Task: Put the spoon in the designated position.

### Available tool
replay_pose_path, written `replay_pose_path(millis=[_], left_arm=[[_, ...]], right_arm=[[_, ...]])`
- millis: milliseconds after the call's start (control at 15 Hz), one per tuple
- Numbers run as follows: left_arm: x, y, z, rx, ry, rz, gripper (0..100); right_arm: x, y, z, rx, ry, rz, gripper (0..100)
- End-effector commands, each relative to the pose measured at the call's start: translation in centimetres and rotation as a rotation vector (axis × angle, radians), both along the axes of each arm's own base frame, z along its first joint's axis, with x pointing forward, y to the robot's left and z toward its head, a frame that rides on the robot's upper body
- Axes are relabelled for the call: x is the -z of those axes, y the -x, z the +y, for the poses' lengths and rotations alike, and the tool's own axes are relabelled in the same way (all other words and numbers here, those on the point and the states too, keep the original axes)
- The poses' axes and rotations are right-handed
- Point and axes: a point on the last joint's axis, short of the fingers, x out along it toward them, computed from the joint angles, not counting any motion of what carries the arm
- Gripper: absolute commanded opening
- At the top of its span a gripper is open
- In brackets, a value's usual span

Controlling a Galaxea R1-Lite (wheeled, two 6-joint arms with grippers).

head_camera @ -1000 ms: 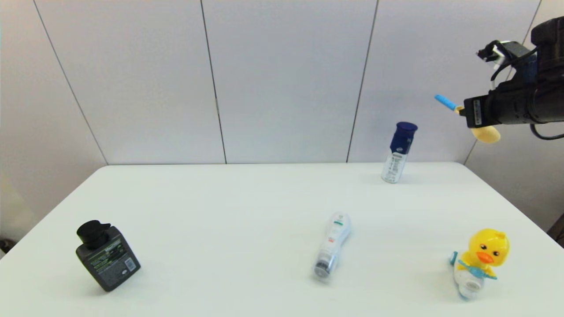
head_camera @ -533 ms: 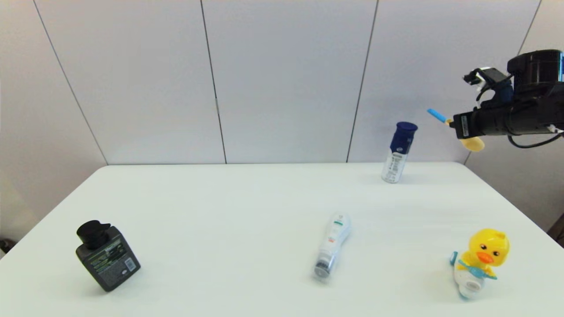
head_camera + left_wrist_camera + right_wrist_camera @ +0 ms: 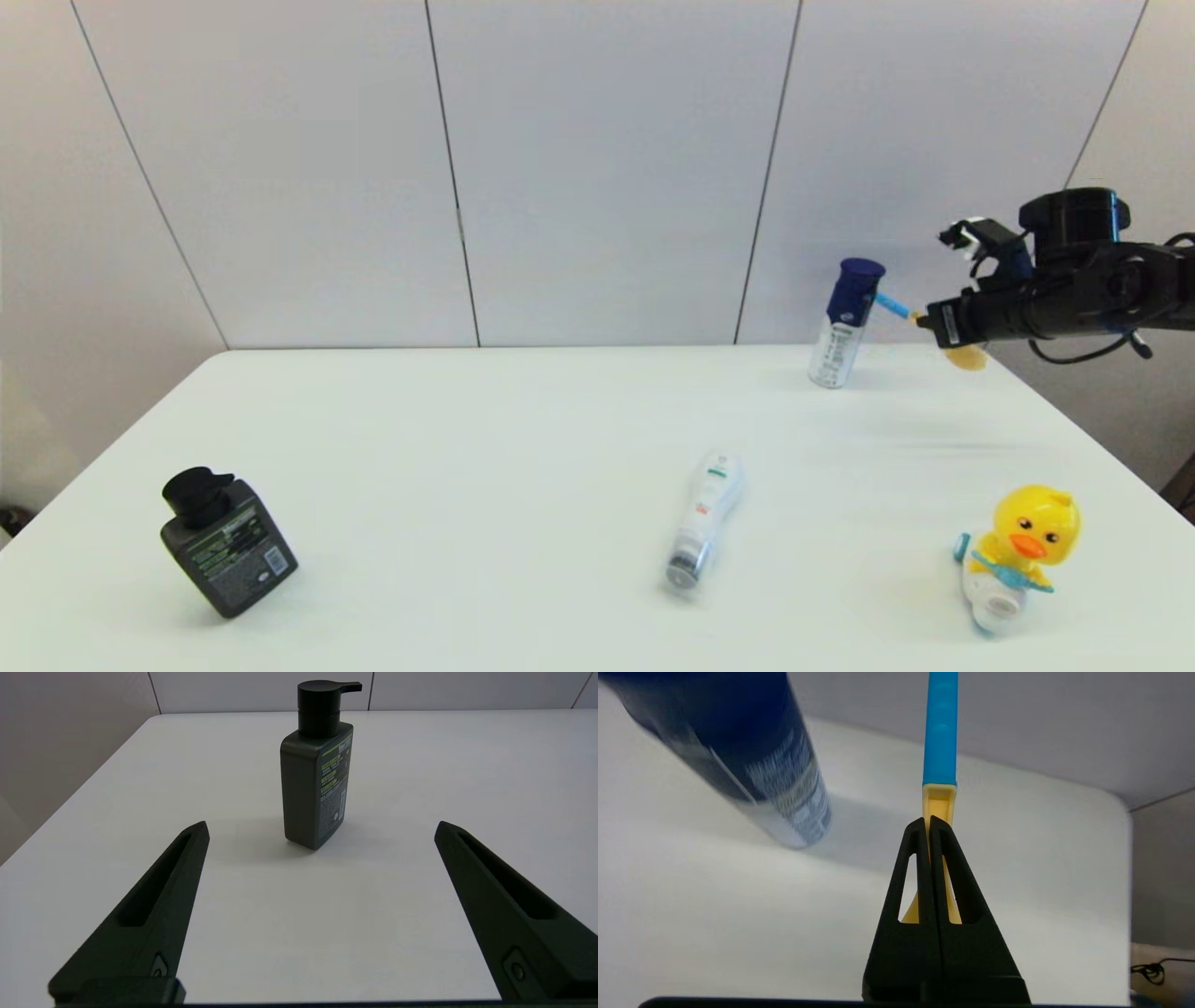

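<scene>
Right gripper [image 3: 924,320] reaches level above the white table's [image 3: 467,448] far right corner, fingers pinched on the small plastic spoon [image 3: 941,760] at its pale yellow neck; the smooth blue handle points at the upright blue-capped spray bottle [image 3: 843,324] just beside. Left gripper [image 3: 320,828] sits spread before the dark pump bottle [image 3: 317,784].

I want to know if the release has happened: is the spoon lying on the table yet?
No, the right pincer is shut on the spoon, holding it in the air beside the blue-capped bottle.
</scene>
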Motion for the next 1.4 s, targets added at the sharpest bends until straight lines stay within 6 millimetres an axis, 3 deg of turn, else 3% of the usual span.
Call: replay_pose_path(millis=[67,333,733,1400], left_arm=[[0.0,0.0,0.0,0.0,-0.001,0.0,100],[0.0,0.0,0.0,0.0,-0.001,0.0,100],[0.0,0.0,0.0,0.0,-0.001,0.0,100],[0.0,0.0,0.0,0.0,-0.001,0.0,100]], right_arm=[[2.2,0.1,-0.1,-0.068,-0.048,0.056,0],[3.8,0.8,-0.4,-0.098,-0.048,0.108,0],[4.2,0.9,-1.8,-0.092,-0.033,0.088,0],[7.0,-0.9,-2.5,-0.089,-0.034,0.067,0]])
